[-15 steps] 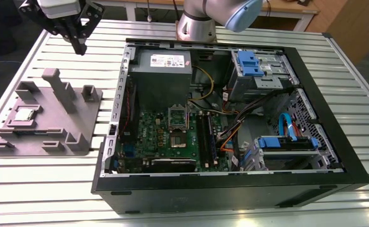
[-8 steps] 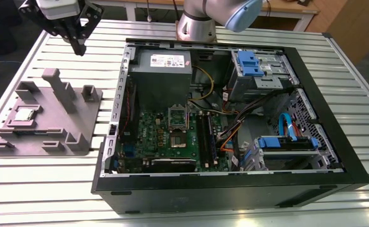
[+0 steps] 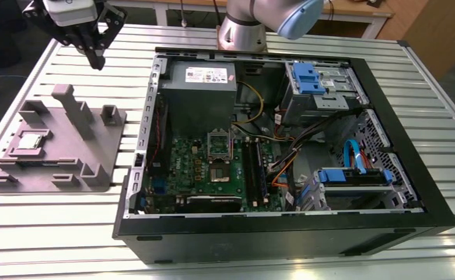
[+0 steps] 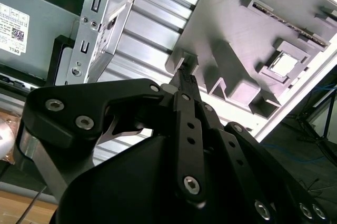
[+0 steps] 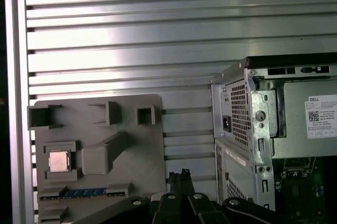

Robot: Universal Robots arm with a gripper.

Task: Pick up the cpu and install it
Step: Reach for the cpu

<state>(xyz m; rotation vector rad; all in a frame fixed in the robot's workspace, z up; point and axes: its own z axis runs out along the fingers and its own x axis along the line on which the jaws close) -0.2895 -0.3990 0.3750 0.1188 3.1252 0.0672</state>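
Observation:
The cpu (image 3: 31, 142) is a small silvery square chip lying flat in a recess of the grey fixture plate (image 3: 64, 169) at the exterior view's left. It also appears in both wrist views, as the cpu (image 4: 284, 65) and the cpu (image 5: 58, 161). My black gripper (image 3: 97, 58) hangs high above the table beyond the plate's far edge, well away from the chip. Its fingers (image 5: 179, 177) meet at the tips with nothing between them, and the gripper (image 4: 184, 74) looks the same in the second wrist view. The motherboard's socket (image 3: 218, 156) lies open inside the case.
An open computer case (image 3: 290, 227) lies on the slatted metal table (image 3: 453, 151), with a power supply box (image 3: 200, 79), cables and blue drive clips inside. Upright grey blocks (image 3: 72, 108) rise from the fixture plate. The arm's base (image 3: 243, 32) stands behind the case.

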